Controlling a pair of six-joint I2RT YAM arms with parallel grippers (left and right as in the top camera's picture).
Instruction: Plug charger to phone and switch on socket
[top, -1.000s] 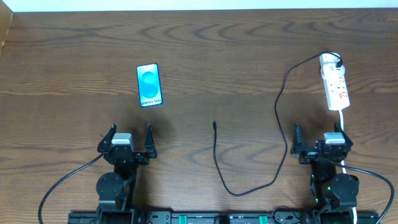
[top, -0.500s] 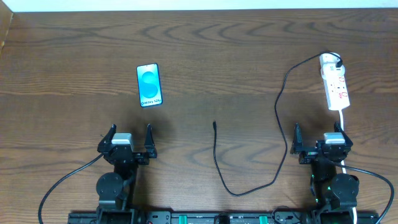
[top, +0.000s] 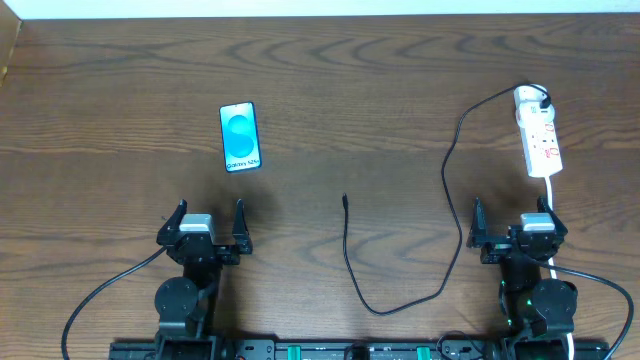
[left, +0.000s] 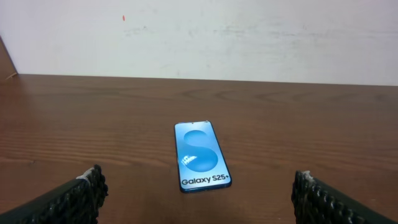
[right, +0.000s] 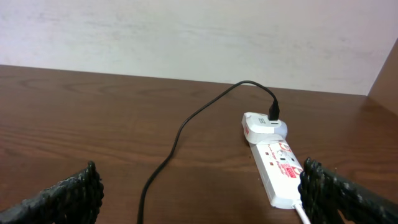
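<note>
The phone (top: 240, 137) (left: 201, 155) lies flat on the table at the left, its blue screen lit. My left gripper (top: 208, 217) (left: 199, 196) stands open just short of it, nothing between its fingers. The charger (top: 400, 240) (right: 180, 134) is a thin black cable; its free tip (top: 344, 199) rests mid-table, and its black plug (top: 541, 102) (right: 273, 114) sits in a white adapter at the far end of the socket (top: 538, 142) (right: 280, 168). My right gripper (top: 511, 213) (right: 202, 196) is open and empty just in front of the socket's near end.
The socket's white cord (top: 552, 195) runs back past my right gripper toward the arm base. A pale wall (left: 199, 37) borders the table's far edge. Black arm cables (top: 100, 295) trail from both bases at the front edge.
</note>
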